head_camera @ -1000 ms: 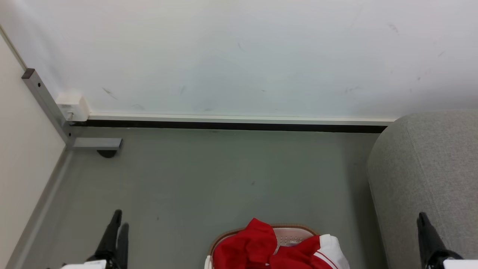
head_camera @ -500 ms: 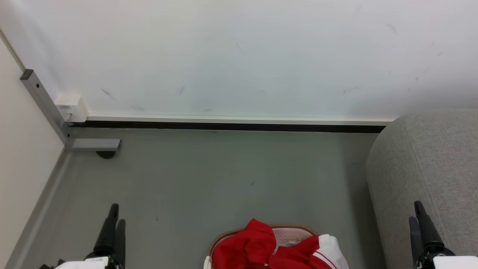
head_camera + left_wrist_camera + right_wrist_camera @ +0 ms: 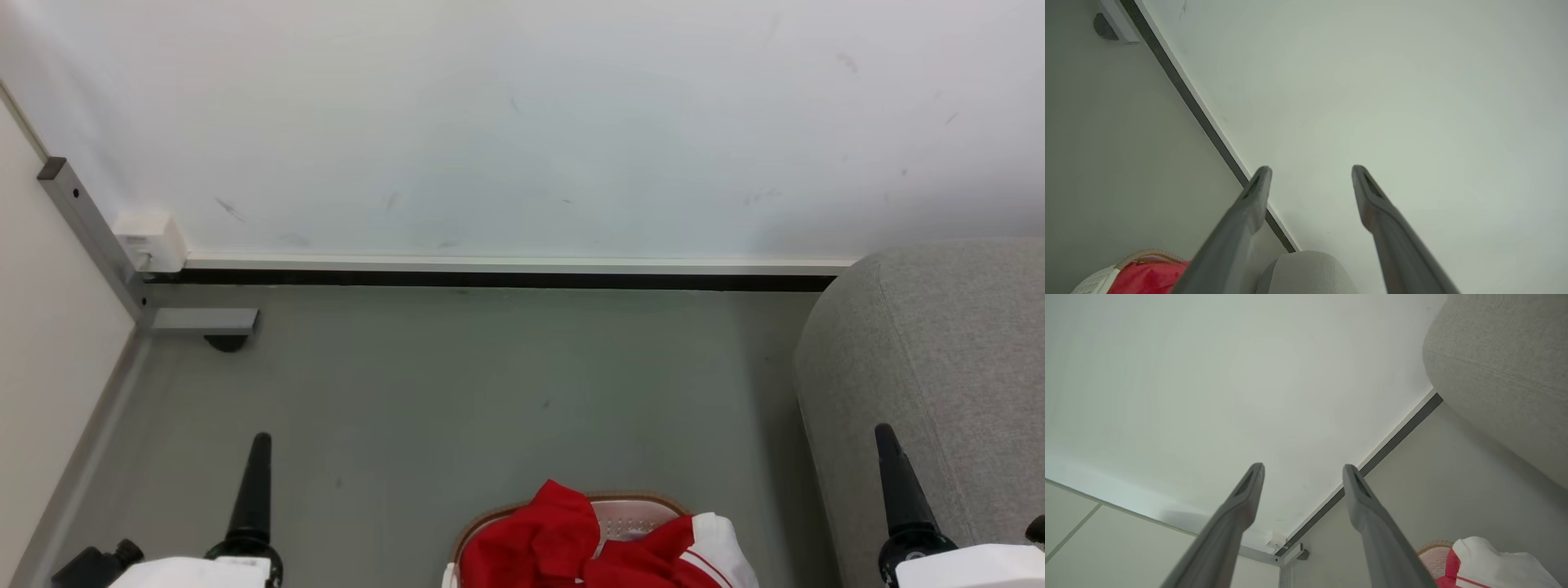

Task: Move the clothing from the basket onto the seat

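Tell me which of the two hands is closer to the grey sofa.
The right hand, at the head view's lower right, showing against the sofa. The left hand is over bare floor, beyond the basket.

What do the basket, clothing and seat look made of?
The basket looks like rigid matte plastic: perforated wall, brown rim. The clothing seems soft red fabric, creased and slumped. The seat looks like matte grey woven upholstery, with coarse weave and a seam showing.
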Robot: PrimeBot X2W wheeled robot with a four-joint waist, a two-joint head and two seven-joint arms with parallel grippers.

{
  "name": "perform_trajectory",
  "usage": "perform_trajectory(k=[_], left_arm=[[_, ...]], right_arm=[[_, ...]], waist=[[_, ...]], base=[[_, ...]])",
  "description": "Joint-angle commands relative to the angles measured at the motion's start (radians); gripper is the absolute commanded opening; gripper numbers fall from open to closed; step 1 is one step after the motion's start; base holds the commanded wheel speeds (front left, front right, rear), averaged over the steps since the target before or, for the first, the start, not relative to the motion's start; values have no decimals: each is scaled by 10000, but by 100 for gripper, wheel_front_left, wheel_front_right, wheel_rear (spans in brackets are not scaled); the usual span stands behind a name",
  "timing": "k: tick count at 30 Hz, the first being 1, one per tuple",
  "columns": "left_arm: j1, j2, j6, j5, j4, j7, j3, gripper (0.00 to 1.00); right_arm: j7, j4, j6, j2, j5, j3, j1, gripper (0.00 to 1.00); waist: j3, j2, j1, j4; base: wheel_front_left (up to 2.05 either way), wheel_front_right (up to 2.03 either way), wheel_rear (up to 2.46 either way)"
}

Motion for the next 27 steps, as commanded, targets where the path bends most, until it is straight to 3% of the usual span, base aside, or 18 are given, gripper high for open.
perform_trajectory(k=[1,11,27], left_arm=[[-63,93,34,461,-240,-69,-31,100],[119,110,361,3068,-518,-438,-364,100],[297,138,559,5422,-439,-960,-681,100]], right_arm=[[-89,-201,-5,-91,-432,30,-215,100],[-458,81,-7,-107,-2540,138,-115,100],[-969,480,-9,-77,-4865,648,-278,100]], waist=[[-7,0,0,0],[-88,0,0,-13],[-184,0,0,5]], base=[[0,0,0],[0,0,0],[0,0,0]])
